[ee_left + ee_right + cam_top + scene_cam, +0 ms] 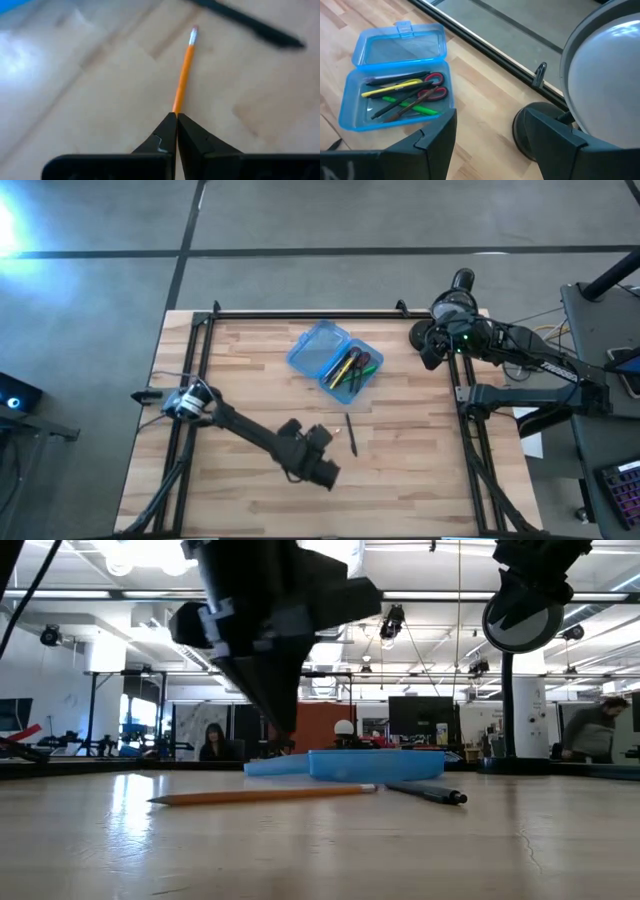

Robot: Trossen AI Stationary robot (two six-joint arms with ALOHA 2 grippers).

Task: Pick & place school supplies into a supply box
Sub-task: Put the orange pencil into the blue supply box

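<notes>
School supplies mostly fill the supply box (395, 85); my left tool (176, 120) is above the orange pencil (184, 75); a black pen (351, 435) remains.

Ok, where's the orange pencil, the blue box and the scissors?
orange pencil (183, 80), left wrist view, middle of its shaft.
blue box (400, 45), right wrist view, inside of the open lid.
scissors (436, 78), right wrist view, red handle ring.

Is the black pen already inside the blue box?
No, the black pen lies on the bare wood of the table, apart from the blue box.
</notes>
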